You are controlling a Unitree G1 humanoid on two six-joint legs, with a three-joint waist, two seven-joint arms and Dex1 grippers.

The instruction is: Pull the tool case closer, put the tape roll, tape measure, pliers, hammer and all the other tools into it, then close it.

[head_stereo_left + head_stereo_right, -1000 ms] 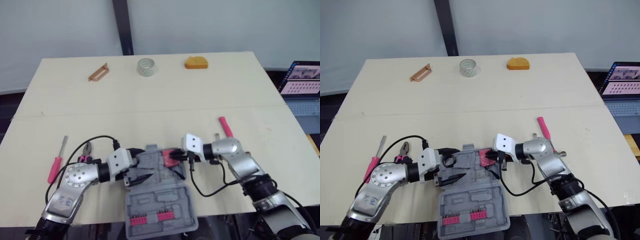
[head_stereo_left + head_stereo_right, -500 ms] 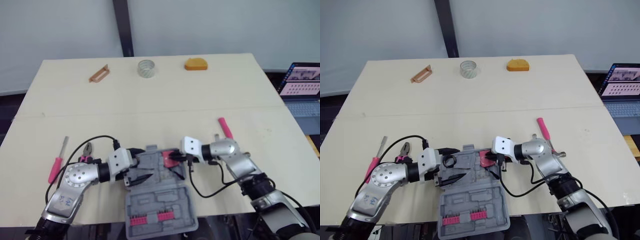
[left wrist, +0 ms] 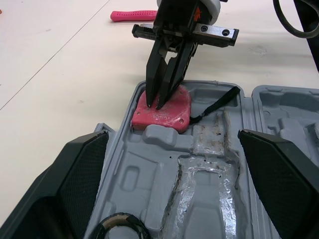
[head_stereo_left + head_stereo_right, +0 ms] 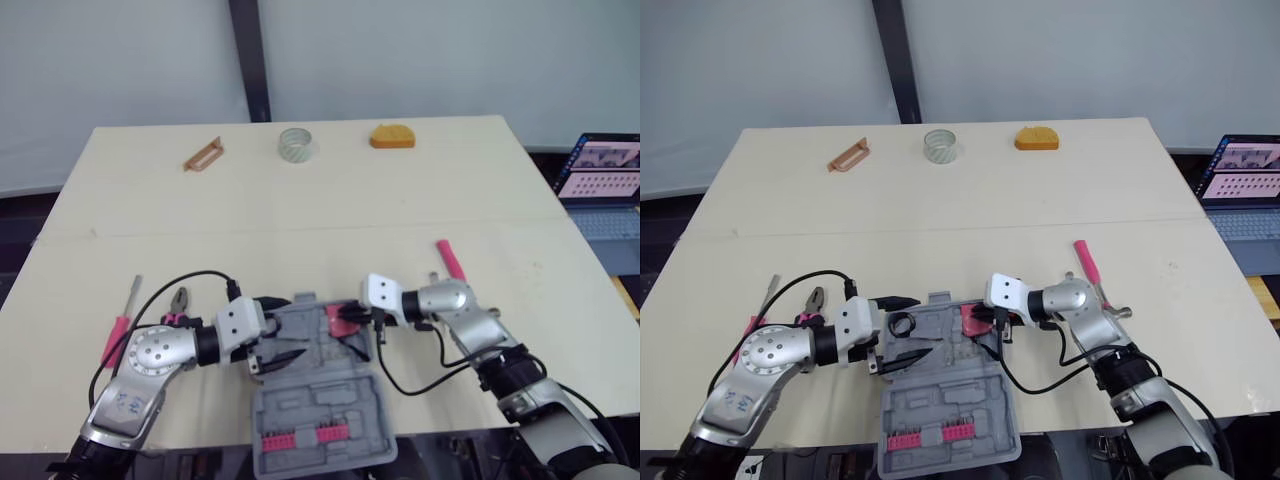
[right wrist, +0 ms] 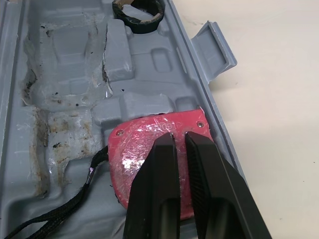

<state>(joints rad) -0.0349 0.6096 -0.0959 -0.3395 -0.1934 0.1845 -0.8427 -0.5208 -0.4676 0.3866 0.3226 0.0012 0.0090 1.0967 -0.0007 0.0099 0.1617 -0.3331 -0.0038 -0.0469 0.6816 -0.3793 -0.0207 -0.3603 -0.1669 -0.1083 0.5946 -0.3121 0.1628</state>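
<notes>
The grey tool case lies open at the table's near edge. A red tape measure sits in its far right pocket, with its black strap trailing inward. My right gripper is shut, its tips resting on top of the tape measure. Over the case's left part my left gripper stands open and holds nothing. Between its fingers, a black tape roll lies in the case. On the table are the pliers, a pink-handled screwdriver and the pink-handled hammer.
At the far edge lie a brown flat tool, a clear tape roll and an orange object. A row of pink bits sits in the near half of the case. A laptop stands off the table's right side.
The whole picture has shifted a little, so the camera moved. Both grippers, the tape measure and the case keep their places.
</notes>
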